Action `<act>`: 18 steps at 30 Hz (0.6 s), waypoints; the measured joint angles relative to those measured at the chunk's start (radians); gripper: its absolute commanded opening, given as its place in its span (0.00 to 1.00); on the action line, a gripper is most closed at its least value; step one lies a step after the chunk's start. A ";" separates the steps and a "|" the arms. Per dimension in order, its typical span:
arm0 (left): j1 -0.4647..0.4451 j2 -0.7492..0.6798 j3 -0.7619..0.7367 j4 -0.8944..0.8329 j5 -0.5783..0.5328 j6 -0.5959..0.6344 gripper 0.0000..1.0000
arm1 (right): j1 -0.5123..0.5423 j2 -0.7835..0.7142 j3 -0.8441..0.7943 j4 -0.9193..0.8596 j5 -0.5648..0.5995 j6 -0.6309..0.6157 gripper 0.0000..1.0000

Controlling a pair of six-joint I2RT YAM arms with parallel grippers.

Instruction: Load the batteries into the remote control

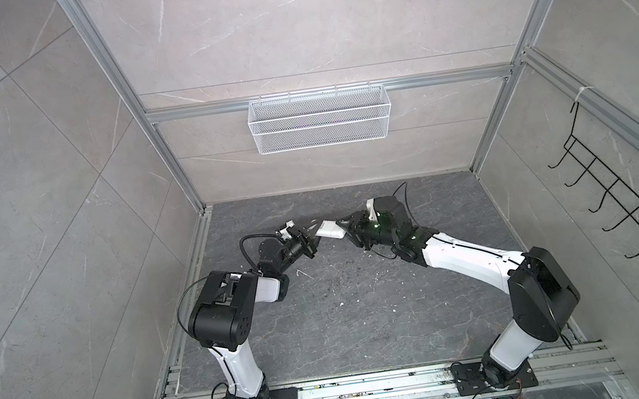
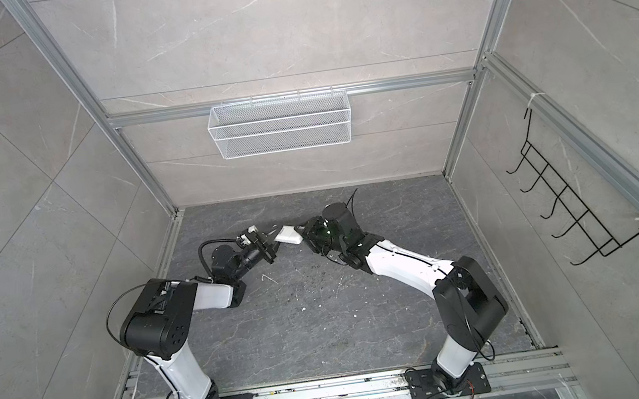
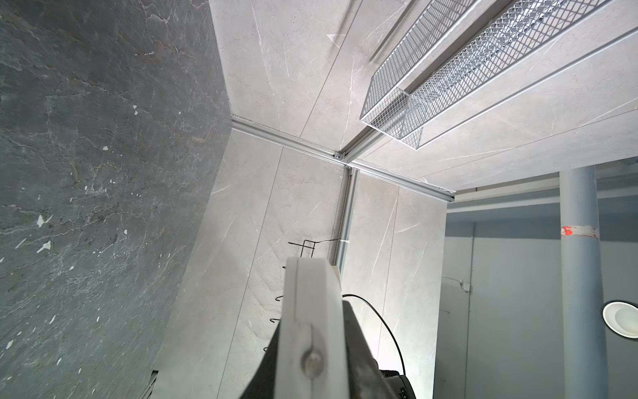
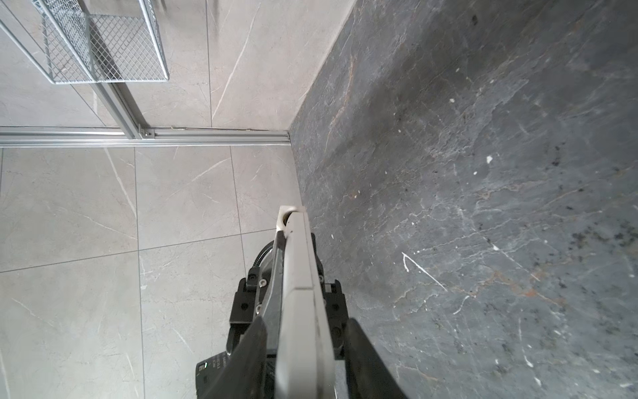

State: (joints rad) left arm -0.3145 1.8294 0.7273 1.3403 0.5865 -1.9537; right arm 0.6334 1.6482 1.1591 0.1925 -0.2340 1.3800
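Left tool clamped tight on one end of remote control. Remote control held clear of table, toward back wall, bridging both tools, seen edge-on in both wrist views. Right tool astride opposite end, jaws partly apart, fingers flanking it with slim gaps, not pinching.

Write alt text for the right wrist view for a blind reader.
A white remote control, seen edge-on, runs away from the camera between the right gripper's dark fingers. Beyond it are a dark stone table, pale tiled walls and a wire basket.
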 measured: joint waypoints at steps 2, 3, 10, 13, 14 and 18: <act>0.000 0.000 0.000 0.000 -0.001 0.000 0.00 | 0.000 0.000 -0.016 0.023 -0.009 0.017 0.37; 0.000 0.000 0.000 0.000 -0.001 0.000 0.00 | 0.000 0.000 -0.024 0.032 -0.013 0.024 0.37; 0.000 0.000 0.000 0.000 -0.001 0.000 0.00 | 0.001 0.000 -0.035 0.068 -0.018 0.057 0.27; -0.003 0.000 0.000 -0.001 -0.002 0.000 0.00 | 0.001 0.001 -0.036 0.076 -0.018 0.067 0.20; -0.005 0.000 0.000 -0.001 -0.003 0.000 0.00 | 0.001 0.003 -0.036 0.081 -0.018 0.071 0.19; -0.006 0.000 0.000 -0.007 -0.008 0.000 0.00 | 0.001 0.015 -0.037 0.103 -0.018 0.079 0.13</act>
State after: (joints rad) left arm -0.3206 1.8294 0.7273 1.3334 0.5785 -1.9541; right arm 0.6346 1.6634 1.1225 0.2955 -0.2520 1.4593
